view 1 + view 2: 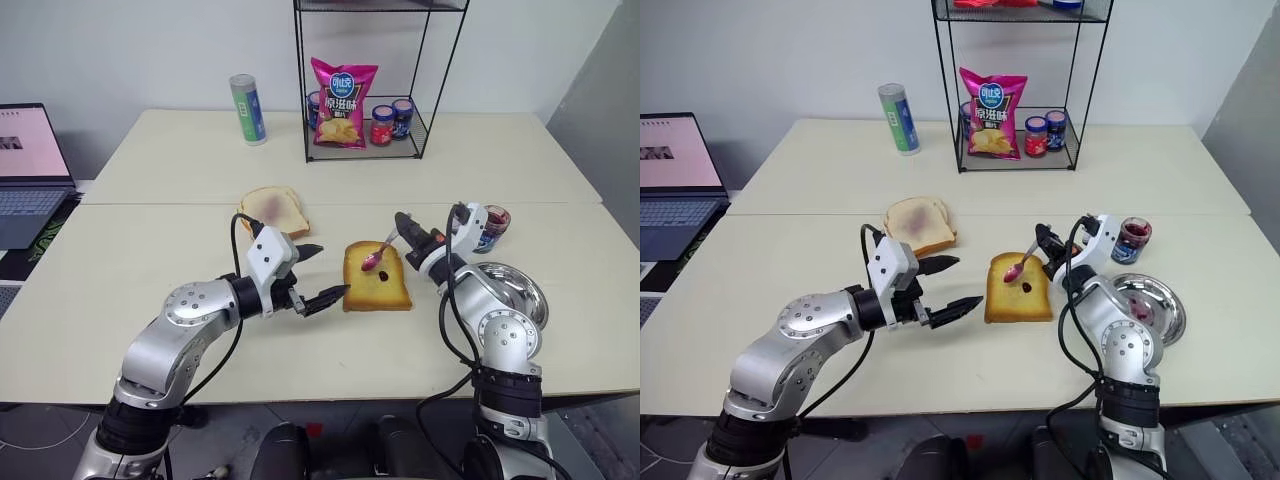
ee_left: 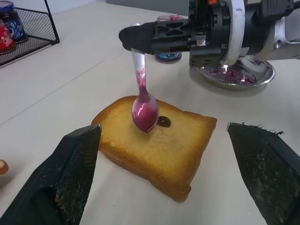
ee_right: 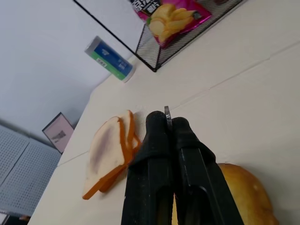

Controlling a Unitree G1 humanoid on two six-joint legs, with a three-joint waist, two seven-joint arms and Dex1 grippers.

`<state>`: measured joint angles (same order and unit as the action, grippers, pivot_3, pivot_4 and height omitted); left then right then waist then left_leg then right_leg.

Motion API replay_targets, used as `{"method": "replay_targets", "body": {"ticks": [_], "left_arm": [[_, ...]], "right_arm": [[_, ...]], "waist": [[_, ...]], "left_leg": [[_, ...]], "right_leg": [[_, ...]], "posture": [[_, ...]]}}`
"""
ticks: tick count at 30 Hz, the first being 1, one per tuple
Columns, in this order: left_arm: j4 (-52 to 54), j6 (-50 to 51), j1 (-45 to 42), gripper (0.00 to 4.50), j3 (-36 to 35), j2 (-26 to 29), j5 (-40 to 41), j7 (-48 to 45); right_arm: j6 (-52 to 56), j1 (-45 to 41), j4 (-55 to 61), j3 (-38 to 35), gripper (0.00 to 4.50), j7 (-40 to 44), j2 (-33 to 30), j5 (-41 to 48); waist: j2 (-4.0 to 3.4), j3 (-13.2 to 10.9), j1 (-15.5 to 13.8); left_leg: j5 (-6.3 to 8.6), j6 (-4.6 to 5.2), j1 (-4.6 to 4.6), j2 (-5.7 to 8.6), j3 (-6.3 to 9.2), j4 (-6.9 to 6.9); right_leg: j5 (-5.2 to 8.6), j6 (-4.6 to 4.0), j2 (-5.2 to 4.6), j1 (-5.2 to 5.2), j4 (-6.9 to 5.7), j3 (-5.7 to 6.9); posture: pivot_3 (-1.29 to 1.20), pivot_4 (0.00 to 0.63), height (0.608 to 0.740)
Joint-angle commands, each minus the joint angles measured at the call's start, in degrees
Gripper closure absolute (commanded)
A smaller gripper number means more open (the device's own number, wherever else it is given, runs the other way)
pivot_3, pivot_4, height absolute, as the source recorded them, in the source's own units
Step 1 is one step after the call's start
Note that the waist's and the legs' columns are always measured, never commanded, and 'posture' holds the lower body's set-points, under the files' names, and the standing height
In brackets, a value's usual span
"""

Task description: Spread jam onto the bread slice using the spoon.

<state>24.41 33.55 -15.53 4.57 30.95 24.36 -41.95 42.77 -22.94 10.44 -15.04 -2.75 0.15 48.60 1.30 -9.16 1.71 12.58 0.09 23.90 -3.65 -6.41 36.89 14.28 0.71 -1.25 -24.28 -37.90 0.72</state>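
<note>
While the spoon (image 2: 143, 101) is being pinched by the right gripper (image 1: 402, 222) above the bread slice (image 1: 377, 280), the left gripper (image 1: 316, 274) is being held spread beside its left edge, jam (image 2: 164, 121) dotted centrally.

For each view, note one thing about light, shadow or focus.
Left eye view: soft shadow beneath the bread slice. Left wrist view: glare on the spoon bowl and the metal dish; left gripper's fingertips look soft. Right wrist view: right gripper dark, featureless.

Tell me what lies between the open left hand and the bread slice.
Nothing: a fingertip of the left hand reaches the edge of the bread slice in the left eye view; the left wrist view shows the same.
</note>
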Motion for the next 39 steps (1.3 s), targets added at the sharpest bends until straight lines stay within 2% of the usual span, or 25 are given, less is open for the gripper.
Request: {"method": "replay_targets", "body": {"ticks": [1,15,26,31,39], "left_arm": [[0.13,-1.61,-1.84,0.0,0.59,-0.66,-0.18,-0.39],[-1.19,-2.49,-3.03,0.0,1.4,-0.91,-0.34,-1.08],[-1.03,-2.49,-3.03,0.0,1.3,-1.21,-0.59,-0.76],[-1.11,-2.66,-2.8,0.0,1.01,-1.08,-0.55,-0.85],[-0.95,-2.56,-2.45,0.0,1.07,-1.09,-0.43,-0.87]], "right_arm": [[-1.79,2.4,0.56,-2.29,4.49,-0.06,-0.16,0.46],[-4.41,9.34,-0.93,-1.1,4.49,2.1,0.55,-0.8],[-3.62,2.68,-0.47,-1.42,4.49,2.27,2.34,3.43],[-0.38,-0.89,1.68,-4.14,4.49,1.31,-1.43,7.86],[4.33,2.92,6.28,-6.67,4.49,0.53,-6.66,15.94]], "waist": [[0.0,0.0,-0.01],[0.01,0.01,0.05],[0.0,0.0,0.21],[-0.01,0.0,0.11],[0.0,0.0,-0.05]], "left_leg": [[0.0,0.0,0.0,-0.01,0.01,0.0],[0.0,0.0,-0.05,-0.01,0.02,-0.01],[0.0,0.0,-0.05,-0.03,0.02,-0.02],[0.0,0.0,0.0,0.0,0.0,-0.03],[0.01,0.0,0.02,-0.02,0.01,-0.06]], "right_leg": [[0.0,0.0,0.0,0.0,0.0,0.01],[0.01,0.0,0.0,0.05,0.03,0.0],[0.0,0.0,0.01,0.03,-0.01,-0.01],[0.0,0.0,0.01,-0.01,0.02,-0.01],[0.01,0.0,0.0,0.01,0.07,0.01]], "posture": [[0.0,0.15,0.74],[0.0,0.15,0.74],[0.0,0.15,0.74],[0.0,0.15,0.74],[0.0,0.15,0.74]]}}
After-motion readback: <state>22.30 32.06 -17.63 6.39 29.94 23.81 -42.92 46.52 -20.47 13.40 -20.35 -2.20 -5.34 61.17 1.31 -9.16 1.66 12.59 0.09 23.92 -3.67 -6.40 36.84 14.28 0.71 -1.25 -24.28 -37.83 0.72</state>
